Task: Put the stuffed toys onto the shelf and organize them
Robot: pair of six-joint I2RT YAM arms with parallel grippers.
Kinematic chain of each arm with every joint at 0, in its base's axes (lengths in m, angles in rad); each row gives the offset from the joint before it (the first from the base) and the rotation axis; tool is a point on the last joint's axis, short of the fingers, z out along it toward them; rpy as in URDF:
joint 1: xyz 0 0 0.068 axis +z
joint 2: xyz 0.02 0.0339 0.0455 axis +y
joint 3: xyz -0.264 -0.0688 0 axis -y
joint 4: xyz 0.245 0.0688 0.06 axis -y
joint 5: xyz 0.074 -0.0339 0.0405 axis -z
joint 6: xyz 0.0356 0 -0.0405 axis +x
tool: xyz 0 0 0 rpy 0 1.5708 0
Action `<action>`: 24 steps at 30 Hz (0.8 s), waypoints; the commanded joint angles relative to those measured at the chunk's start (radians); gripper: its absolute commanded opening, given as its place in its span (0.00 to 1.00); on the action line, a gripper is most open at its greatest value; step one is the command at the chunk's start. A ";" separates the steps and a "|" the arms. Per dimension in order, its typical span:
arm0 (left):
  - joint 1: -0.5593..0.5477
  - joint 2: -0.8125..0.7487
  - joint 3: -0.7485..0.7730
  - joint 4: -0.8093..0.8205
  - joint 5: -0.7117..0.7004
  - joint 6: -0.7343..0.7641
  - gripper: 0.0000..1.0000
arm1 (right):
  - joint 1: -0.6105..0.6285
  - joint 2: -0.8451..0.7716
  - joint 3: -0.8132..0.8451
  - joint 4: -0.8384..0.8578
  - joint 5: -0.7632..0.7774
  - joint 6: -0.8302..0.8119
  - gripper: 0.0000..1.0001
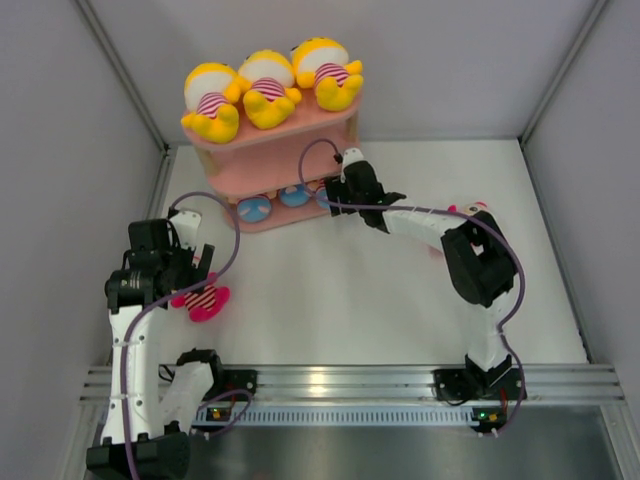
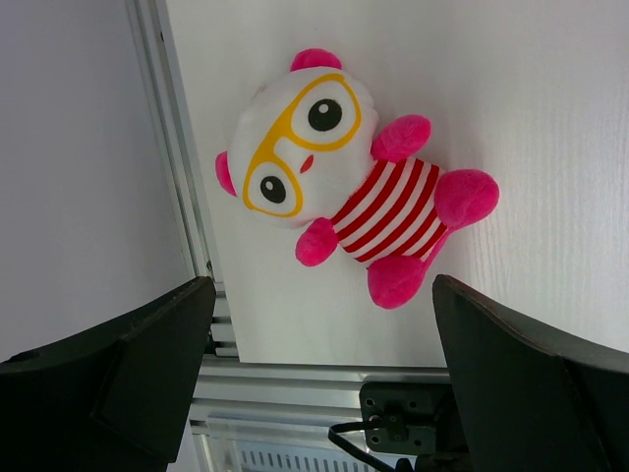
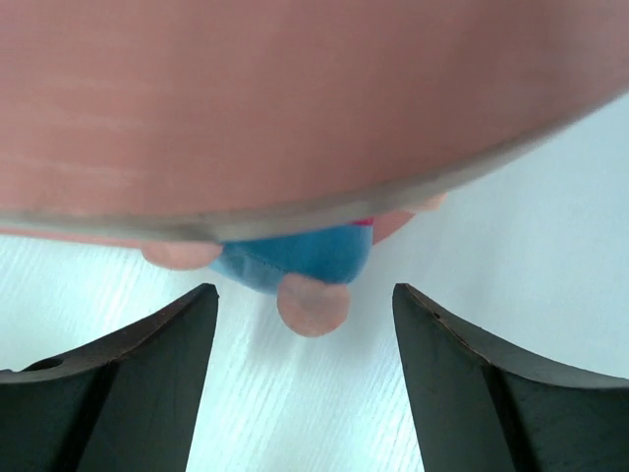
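The pink shelf (image 1: 290, 150) stands at the back, with three yellow stuffed toys (image 1: 268, 88) on its top board. Blue-bottomed toys (image 1: 255, 208) sit on its lowest tier. A pink-limbed toy in a striped shirt (image 1: 203, 300) lies on the table at the left. It lies face up in the left wrist view (image 2: 334, 187). My left gripper (image 1: 200, 272) hovers open well above it (image 2: 324, 287). My right gripper (image 1: 335, 192) is open and empty at the shelf's lowest tier. In its wrist view (image 3: 305, 295) a blue-bottomed, peach-limbed toy (image 3: 305, 254) shows under a shelf board (image 3: 295, 108).
Another pink toy (image 1: 472, 210) lies at the right, mostly hidden behind my right arm. Grey walls close in left, right and back. An aluminium rail (image 1: 350, 382) runs along the near edge, and also shows in the left wrist view (image 2: 295, 374).
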 commanded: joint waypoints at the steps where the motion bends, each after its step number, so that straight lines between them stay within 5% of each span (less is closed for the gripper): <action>1: -0.003 -0.017 0.003 0.002 -0.004 0.011 0.99 | -0.008 -0.113 -0.032 0.087 -0.020 0.026 0.72; 9: -0.003 -0.013 0.007 -0.001 0.012 0.008 0.99 | -0.044 -0.204 -0.243 0.251 -0.133 0.172 0.65; 18: -0.003 -0.012 0.004 -0.001 -0.001 0.017 0.99 | -0.143 -0.060 -0.208 0.359 -0.314 0.370 0.25; 24: -0.003 -0.004 0.004 -0.001 0.009 0.014 0.99 | -0.154 0.011 -0.121 0.342 -0.334 0.376 0.21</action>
